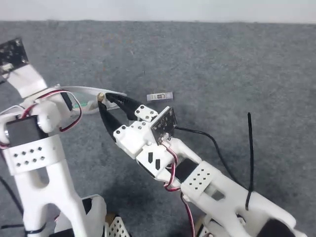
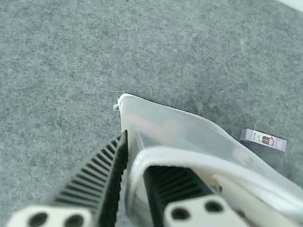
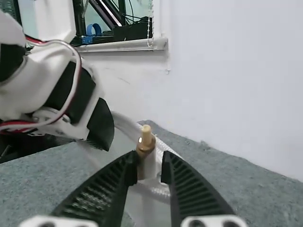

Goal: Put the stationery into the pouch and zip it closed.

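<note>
A clear pouch (image 2: 189,135) with a white zipper band is held up above the grey carpet, also seen as the pouch (image 1: 88,94) in the high view. My left gripper (image 2: 135,152) is shut on its rim, one finger inside and one outside. My right gripper (image 3: 150,161) is shut on a white pen-like stick with a tan tip (image 3: 145,139), held upright. From above, the right gripper (image 1: 101,100) holds that tip (image 1: 100,97) right at the pouch's mouth. A small flat stationery box (image 1: 160,96) lies on the carpet beyond the pouch; it shows as the box (image 2: 263,140) in the left wrist view.
The left arm's white body (image 1: 37,148) stands at the near left, the right arm's (image 1: 207,182) crosses from the near right. A black cable (image 1: 250,153) runs along the right side. Bare carpet (image 1: 222,64) stretches to the far right, up to a white wall (image 3: 227,71).
</note>
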Controlling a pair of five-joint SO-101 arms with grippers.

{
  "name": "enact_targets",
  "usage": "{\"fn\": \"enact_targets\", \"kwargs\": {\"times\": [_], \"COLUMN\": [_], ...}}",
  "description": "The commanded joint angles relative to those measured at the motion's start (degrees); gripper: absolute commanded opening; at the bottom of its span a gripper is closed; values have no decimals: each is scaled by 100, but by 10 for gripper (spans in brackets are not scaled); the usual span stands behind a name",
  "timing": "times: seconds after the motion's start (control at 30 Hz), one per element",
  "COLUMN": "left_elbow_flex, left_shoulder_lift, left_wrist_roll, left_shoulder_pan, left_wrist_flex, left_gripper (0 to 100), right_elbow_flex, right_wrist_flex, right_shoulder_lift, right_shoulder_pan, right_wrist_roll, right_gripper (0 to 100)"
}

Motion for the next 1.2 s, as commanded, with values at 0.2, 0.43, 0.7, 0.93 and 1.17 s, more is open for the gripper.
{"fn": "enact_targets", "kwargs": {"times": [0.2, 0.43, 0.7, 0.93, 1.17], "left_elbow_flex": [-75, -75, 31, 48, 48], "left_shoulder_lift": [-9, -9, -35, -44, -44], "left_wrist_roll": [114, 114, 105, 105, 105], "left_shoulder_pan": [-9, -9, -9, -9, -9], "left_wrist_flex": [-202, -193, -273, -290, -281], "left_gripper": [11, 11, 11, 11, 11], "right_elbow_flex": [-378, -976, -932, -264, -695], "right_wrist_flex": [-110, -110, -119, -84, 1121], "right_shoulder_lift": [-66, 541, 453, -954, -567], "right_shoulder_pan": [4, -92, 66, 92, 127], "right_wrist_roll": [53, 62, 97, -79, -923], "right_gripper": [177, 135, 13, 6, 38]}}
